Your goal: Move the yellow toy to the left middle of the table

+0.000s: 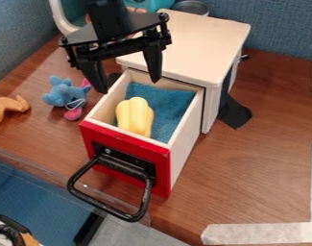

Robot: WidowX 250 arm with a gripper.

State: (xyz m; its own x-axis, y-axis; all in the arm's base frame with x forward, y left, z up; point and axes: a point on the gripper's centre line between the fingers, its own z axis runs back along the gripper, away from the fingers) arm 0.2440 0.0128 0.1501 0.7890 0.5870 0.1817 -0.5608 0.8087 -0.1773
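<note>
The yellow toy is laid on blue cloth in the pulled-out drawer. The pincer is held wide open above the drawer's far part. To the left, a plush is seen.

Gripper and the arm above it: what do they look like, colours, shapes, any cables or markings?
Both are black. The arm is a blocky column meeting a broad, angular plate. Below, the gripper has a crossbar with small round knobs at its ends and two flat jaws tapering to narrow tips. I can't make out any cables or markings.
</note>
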